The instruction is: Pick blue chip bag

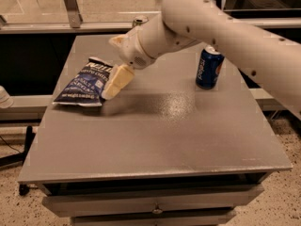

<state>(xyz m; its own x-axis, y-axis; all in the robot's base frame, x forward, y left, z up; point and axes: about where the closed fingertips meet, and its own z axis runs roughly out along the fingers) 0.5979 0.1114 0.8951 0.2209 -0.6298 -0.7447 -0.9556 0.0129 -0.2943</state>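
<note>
The blue chip bag (83, 82) lies flat on the left part of the grey table (169, 131), dark navy with white lettering. My gripper (115, 82) hangs from the white arm that reaches in from the upper right. It is low over the table at the bag's right edge and overlaps that edge in this view. I cannot tell whether it touches the bag.
A blue soda can (208, 68) stands upright on the right side of the table. A silver can (139, 20) stands at the back edge, partly hidden behind the arm. A railing runs behind the table. Drawers sit under the front edge.
</note>
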